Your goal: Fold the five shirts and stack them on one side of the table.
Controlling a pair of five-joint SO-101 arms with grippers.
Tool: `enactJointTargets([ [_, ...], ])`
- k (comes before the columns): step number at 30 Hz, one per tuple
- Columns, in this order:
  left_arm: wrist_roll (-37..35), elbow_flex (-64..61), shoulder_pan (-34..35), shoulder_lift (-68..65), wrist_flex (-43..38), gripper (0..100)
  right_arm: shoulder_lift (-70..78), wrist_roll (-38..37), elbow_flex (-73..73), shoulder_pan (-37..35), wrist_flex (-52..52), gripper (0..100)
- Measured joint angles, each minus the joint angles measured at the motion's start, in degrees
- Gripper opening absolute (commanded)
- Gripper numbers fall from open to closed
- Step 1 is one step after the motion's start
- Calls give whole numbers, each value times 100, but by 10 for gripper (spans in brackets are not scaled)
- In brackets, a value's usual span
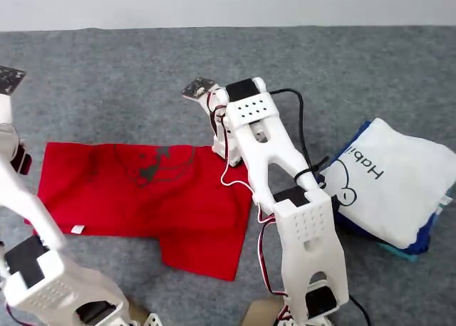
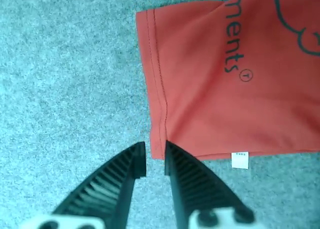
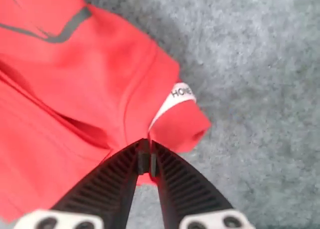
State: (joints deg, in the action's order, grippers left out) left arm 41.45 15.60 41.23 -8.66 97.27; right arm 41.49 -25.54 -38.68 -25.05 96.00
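On the grey tabletop, by the pile of folded shirts, the red shirt lay spread, the right end effector pinching its neck edge and the left end effector a crack open at a hem corner, so lifting both evenly seemed best.

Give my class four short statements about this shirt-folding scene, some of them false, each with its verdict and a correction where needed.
1. A white shirt lies on top of the stack of folded shirts. True.
2. The red shirt has been placed on the stack. False: it lies spread on the grey table, beside the stack.
3. The right gripper is shut on the red shirt. True.
4. The left gripper is over the white shirt. False: it is at a hemmed corner of the red shirt, near a small white label.
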Motion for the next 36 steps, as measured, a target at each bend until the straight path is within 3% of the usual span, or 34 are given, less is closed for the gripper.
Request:
enactJointTargets([
  [6, 0, -9, -167, 114, 132, 76, -44, 0, -431, -141, 431, 9],
  [15, -114, -695, -1600, 1705, 167, 77, -1618, 202, -563, 53, 448, 9],
  [24, -958, -3235, -4123, 3191, 149, 75, -3411, 870, -563, 1811, 448, 9],
  [29, -1046, -4202, -5424, 3358, -193, 4, -3965, 1064, -563, 3095, 448, 9],
  [36, -1064, -5424, -7068, 3367, -1099, 8, -4897, 1125, 44, 4712, 448, 9],
])
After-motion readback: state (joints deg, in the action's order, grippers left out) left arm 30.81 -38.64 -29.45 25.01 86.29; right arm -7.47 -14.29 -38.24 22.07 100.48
